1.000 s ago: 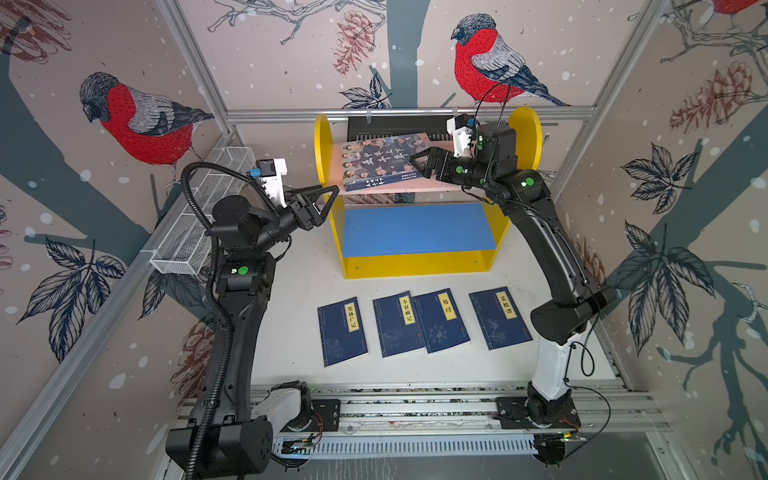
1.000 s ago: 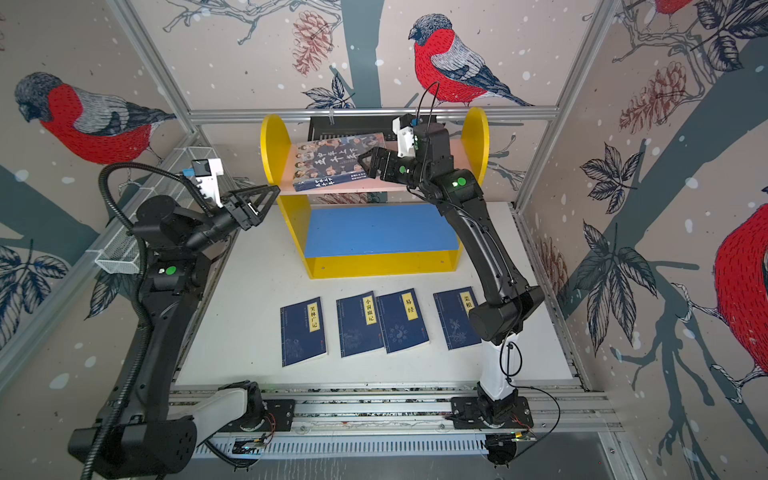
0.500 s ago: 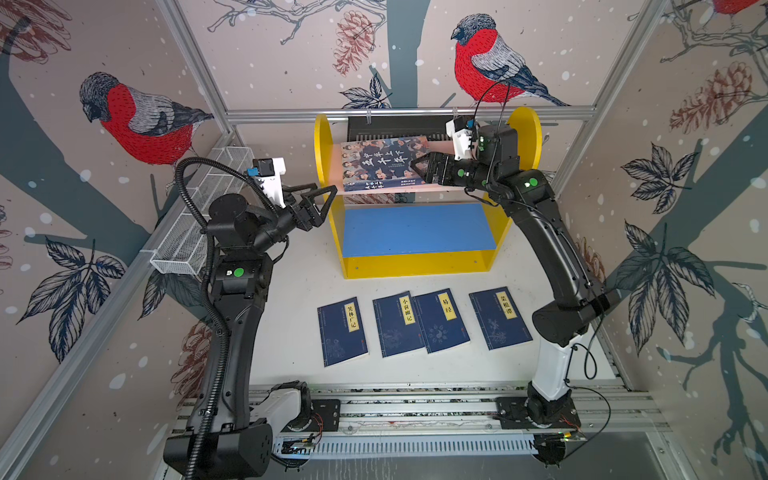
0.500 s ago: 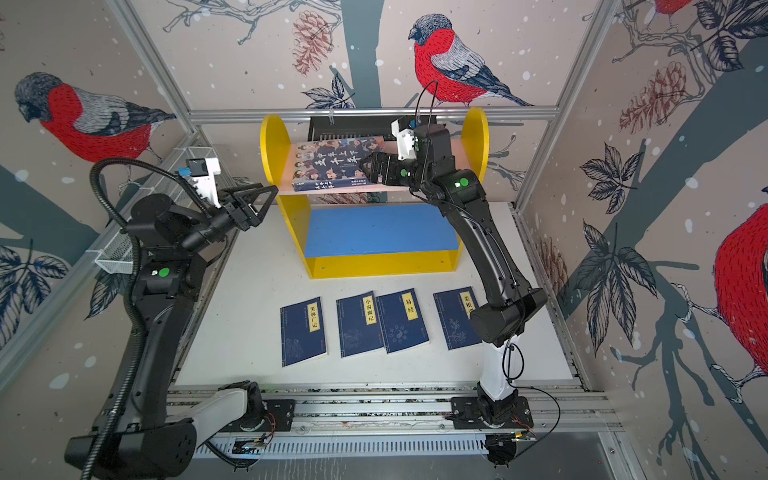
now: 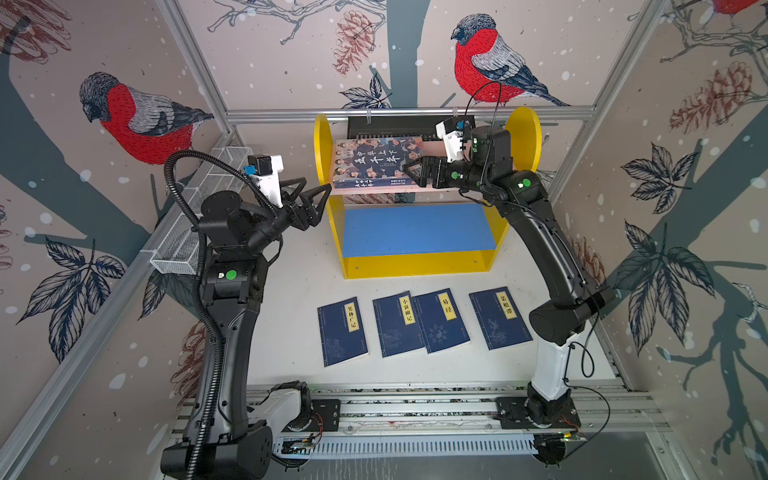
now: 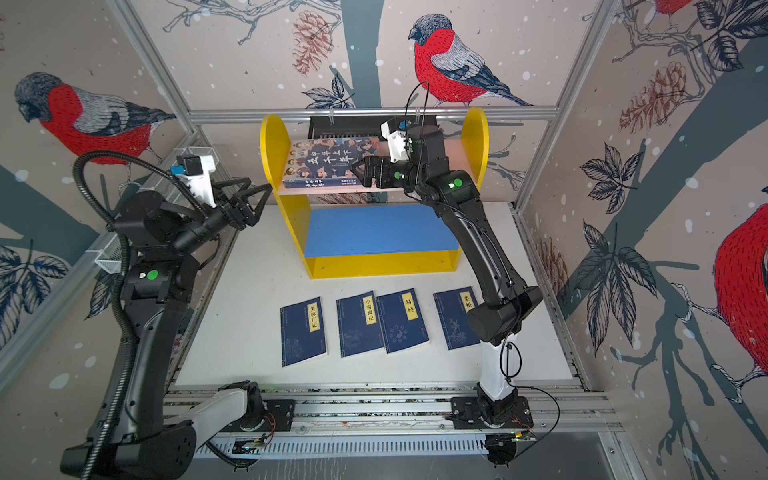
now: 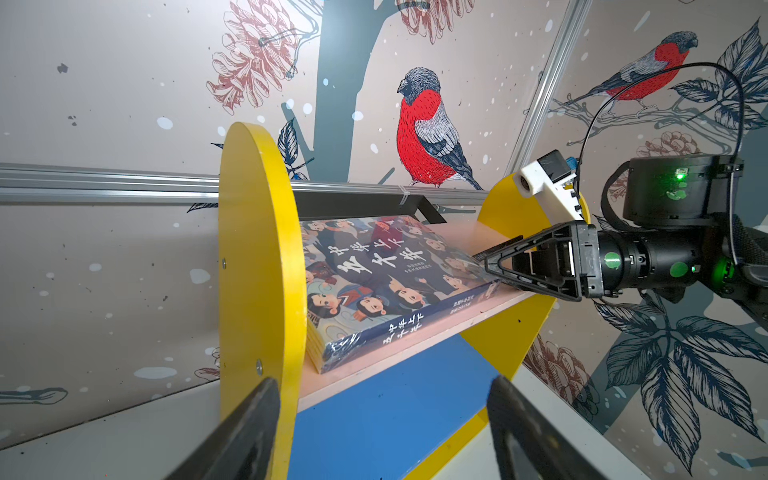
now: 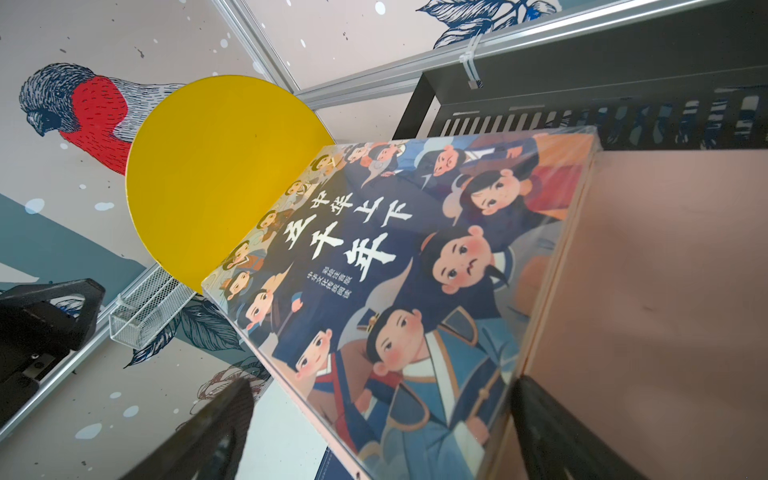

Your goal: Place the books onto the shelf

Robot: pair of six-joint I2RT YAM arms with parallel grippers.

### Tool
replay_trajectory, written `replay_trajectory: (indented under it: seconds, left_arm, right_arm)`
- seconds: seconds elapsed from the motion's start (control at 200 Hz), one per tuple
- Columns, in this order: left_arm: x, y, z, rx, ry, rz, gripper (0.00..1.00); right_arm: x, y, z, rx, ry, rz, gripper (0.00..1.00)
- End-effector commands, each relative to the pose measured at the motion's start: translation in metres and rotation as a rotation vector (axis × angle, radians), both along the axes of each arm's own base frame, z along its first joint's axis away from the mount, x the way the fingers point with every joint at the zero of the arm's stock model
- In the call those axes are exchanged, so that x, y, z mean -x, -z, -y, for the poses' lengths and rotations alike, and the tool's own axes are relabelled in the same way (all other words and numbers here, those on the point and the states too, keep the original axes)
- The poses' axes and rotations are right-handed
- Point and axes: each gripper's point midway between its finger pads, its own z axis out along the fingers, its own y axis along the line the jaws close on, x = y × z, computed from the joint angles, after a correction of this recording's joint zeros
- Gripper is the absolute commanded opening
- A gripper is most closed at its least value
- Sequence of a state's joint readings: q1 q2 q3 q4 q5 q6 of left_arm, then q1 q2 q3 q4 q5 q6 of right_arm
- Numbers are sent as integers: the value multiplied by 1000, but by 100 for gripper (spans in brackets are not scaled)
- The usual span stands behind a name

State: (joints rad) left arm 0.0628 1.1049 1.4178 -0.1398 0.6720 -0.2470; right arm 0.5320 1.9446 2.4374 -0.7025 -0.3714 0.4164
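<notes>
The big book [image 5: 374,166] is lying a little further toward the shelf's [image 5: 415,266] left yellow side than a second ago. It is also sitting squarer on the pink board [image 8: 665,291], with its left edge close against that side.

The right pincer [image 5: 415,174] is standing wide open and gripping nothing. Its tips are just beside the book's right edge, and I cannot tell whether they are touching it. The left pincer [image 5: 318,185] is also hanging open and empty, just outside the yellow side. The blue board [image 5: 415,228] below is carrying nothing.

Four thin books [image 5: 343,330] are lying flat on the table [image 5: 299,291] in a row in front of the shelf, the two middle ones overlapping.

The big book is looking stiff and fairly heavy, and its glossy wrap is probably making it slippery. Nudging its edge is likely suiting it better than pinching. The thin ones are probably light and bendy. Since they are lying flat, each is best taken across a free long edge, near the spine where it is stiffest.
</notes>
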Motion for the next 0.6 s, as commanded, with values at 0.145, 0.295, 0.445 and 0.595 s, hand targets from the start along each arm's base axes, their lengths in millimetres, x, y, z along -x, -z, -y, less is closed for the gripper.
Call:
replay_trajectory:
  seconds: [0.145, 0.295, 0.445, 0.595]
  left_arm:
    - [-1, -14, -5, -1, -36, 35, 80]
    - [-3, -17, -7, 6, -43, 36, 81]
    - [-7, -16, -7, 16, -42, 29, 81]
    - [-9, -15, -7, 24, -36, 26, 81]
  right_arm:
    - [-30, -1, 25, 6, 118, 31, 98]
    - [-41, -2, 28, -36, 105, 27, 98]
    - [-49, 1, 24, -69, 71, 10, 98]
    - [-49, 3, 14, -95, 20, -6, 98]
